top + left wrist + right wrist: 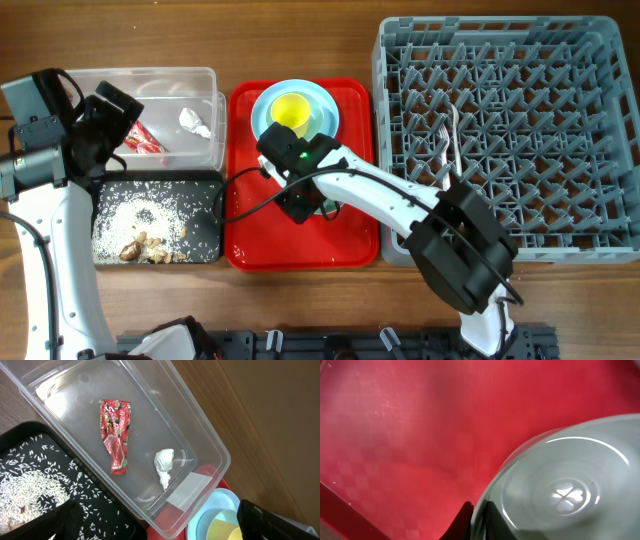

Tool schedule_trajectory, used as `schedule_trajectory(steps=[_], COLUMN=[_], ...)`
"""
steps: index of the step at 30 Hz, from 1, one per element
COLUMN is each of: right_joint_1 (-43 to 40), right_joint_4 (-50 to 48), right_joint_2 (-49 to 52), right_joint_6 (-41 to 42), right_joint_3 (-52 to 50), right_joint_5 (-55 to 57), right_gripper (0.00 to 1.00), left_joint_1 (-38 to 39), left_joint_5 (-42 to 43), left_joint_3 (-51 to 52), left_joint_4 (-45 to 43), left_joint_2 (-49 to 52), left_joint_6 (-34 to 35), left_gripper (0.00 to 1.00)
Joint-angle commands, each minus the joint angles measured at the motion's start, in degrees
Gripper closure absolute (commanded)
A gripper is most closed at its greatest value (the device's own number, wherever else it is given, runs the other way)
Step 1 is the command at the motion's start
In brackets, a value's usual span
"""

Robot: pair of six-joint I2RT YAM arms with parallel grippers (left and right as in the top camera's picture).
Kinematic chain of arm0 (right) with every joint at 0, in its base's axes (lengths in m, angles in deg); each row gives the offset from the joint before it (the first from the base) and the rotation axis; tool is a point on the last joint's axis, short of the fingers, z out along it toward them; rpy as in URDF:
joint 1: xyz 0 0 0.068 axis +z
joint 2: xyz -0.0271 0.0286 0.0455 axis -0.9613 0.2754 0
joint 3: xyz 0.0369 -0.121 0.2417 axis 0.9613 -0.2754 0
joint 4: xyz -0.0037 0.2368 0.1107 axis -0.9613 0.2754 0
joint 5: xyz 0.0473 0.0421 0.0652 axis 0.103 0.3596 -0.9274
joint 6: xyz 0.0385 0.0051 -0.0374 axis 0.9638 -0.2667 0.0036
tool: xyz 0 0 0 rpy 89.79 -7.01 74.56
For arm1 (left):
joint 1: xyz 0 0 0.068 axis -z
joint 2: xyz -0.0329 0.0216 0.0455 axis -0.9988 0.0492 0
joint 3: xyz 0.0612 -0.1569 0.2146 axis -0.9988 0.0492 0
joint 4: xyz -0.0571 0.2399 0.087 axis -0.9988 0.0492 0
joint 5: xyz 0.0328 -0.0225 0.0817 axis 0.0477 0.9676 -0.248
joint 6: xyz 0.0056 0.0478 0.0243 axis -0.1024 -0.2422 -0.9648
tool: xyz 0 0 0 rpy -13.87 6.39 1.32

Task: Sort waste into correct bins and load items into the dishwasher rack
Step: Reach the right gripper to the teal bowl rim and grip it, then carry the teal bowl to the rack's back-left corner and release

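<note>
The right gripper (479, 514) was pressed together on the rim of the pale green bowl (560, 490), over the red tray (420, 435). The left gripper (118, 112) was spread wide above the clear tub (190, 75) at far left, in which the red wrapper (116, 435) and the tissue scrap (163, 464) were seen.

1 tub (175, 90), 1 black tray (212, 185), 1 wrapper (115, 435), 1 tissue (163, 462), 1 cup (292, 108) (rice (140, 215) uncounted).

Overhead view straight down; wrist views close, oblique, over clear tub (150, 420) and red tray (420, 435).
</note>
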Motion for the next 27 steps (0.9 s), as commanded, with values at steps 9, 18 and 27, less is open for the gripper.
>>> schedule_trajectory(steps=[9,18,27], right_joint_1=[-1.4,-30.4,-52.4], right_joint_4=[10.6,11.1,-21.2], right_joint_2=[-14.8,-30.6,-19.1], right_joint_6=[0.8,-5.6,4.8], right_joint_3=[7.7,7.7,7.2], right_joint_5=[-10.4,-39.5,-73.8], right_gripper=[0.96,0.96,0.96], left_joint_1=[-0.3,-0.3,-0.3], left_joint_5=[0.3,0.3,0.3], left_joint_3=[-0.5,-0.5,-0.5], left_joint_4=[-0.1,-0.1,-0.1], left_joint_2=[-0.4,-0.4,-0.4], left_joint_6=[-0.9,-0.9,-0.9], left_gripper=[0.00,0.00,0.00])
